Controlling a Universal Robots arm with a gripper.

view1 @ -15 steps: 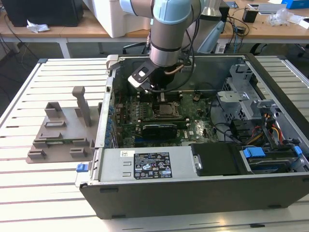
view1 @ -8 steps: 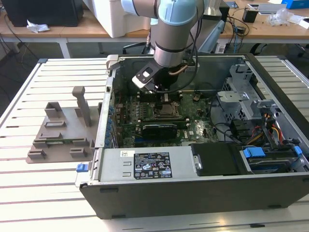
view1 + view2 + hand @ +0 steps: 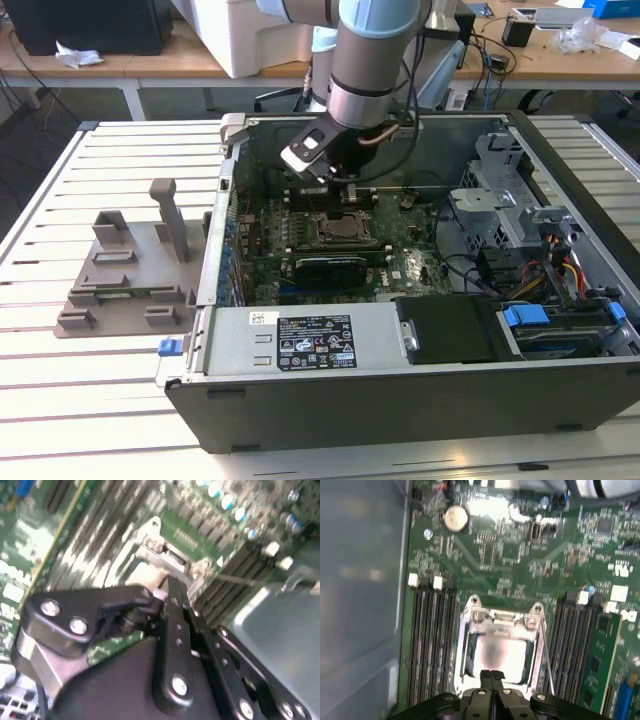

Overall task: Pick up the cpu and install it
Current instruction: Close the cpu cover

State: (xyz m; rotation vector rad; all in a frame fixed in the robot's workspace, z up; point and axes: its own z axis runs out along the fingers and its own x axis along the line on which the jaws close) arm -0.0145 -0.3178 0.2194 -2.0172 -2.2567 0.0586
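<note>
One chip seated, fingers closed above it

One small flat square cpu with a silvery-white metal top (image 3: 501, 654) already lies inside the black socket frame with its metal bracket (image 3: 497, 617) on the green motherboard (image 3: 520, 555). We judge the pick-up done and the placing at least largely done; whether the bracket is latched down over the chip we cannot tell.

We see the black gripper (image 3: 491, 674) hanging directly over the near edge of the chip in the first wrist view, its two fingers (image 3: 485, 676) pressed together with nothing between them. Whether the tips touch the metal top or hover just above it is not clear to us. In the second wrist view the gripper (image 3: 167, 587) points at the same socket.

We find the open dark computer case (image 3: 400, 400) lying on the slatted white worktop (image 3: 100, 400), holding the motherboard, a black drive cage and bundled cables. Beside the case, on the exterior view's left, the grey plastic tray with upright posts (image 3: 125, 290) carries no chip that we can make out.
</note>
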